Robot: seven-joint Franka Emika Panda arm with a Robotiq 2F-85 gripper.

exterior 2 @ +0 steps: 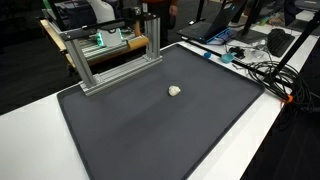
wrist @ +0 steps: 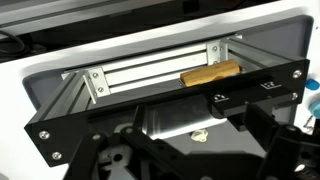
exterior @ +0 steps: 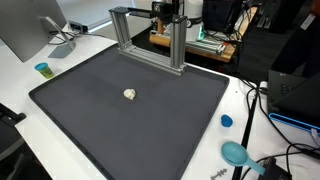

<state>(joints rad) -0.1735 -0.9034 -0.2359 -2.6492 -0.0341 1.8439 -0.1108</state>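
A small crumpled whitish object (exterior: 130,94) lies alone on the black mat (exterior: 100,120), also seen in an exterior view (exterior 2: 175,90). In the wrist view it (wrist: 198,133) sits between my gripper's dark fingers (wrist: 190,160), which are spread wide apart and hold nothing. An aluminium frame (exterior: 150,45) stands at the mat's far edge. My gripper (exterior: 166,9) is high up behind that frame, far from the whitish object. A wooden block (wrist: 210,73) shows beyond the frame rails in the wrist view.
A yellow-green cup (exterior: 42,69) and a monitor (exterior: 30,30) stand by the mat. A blue cap (exterior: 226,121), a teal scoop (exterior: 235,153) and cables (exterior 2: 255,68) lie on the white table (exterior 2: 30,125). Equipment stands behind the frame.
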